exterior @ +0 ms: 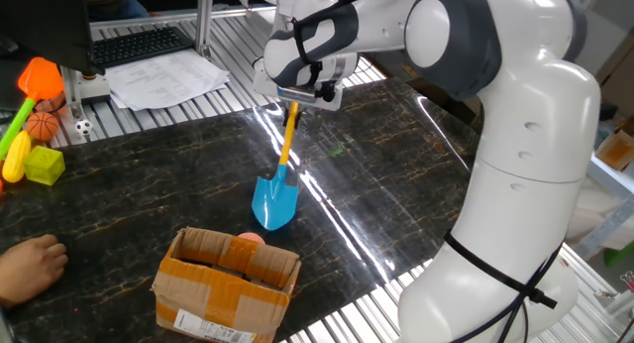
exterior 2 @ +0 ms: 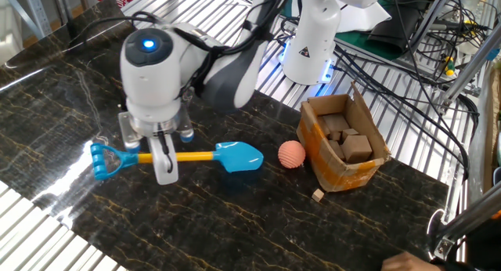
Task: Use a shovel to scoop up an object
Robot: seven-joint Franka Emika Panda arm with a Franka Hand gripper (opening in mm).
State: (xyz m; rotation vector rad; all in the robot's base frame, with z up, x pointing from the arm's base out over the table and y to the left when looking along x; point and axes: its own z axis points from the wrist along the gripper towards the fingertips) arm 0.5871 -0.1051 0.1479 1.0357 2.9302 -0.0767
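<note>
Dark table [exterior: 149,174], ball [exterior: 250,238] half behind box [exterior: 226,284]

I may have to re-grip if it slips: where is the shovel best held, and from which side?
Grip the shovel on its thin yellow shaft, coming from above, as the end effector does now. The shaft lies nearly level and is narrow enough for the fingers to straddle; the blade must stay free for the ball.

Shovel [exterior 2: 205,155]: blue blade/loop, yellow shaft. Ball [exterior 2: 291,154]: salmon-orange. Table [exterior 2: 235,216]: black, gold veins.
</note>
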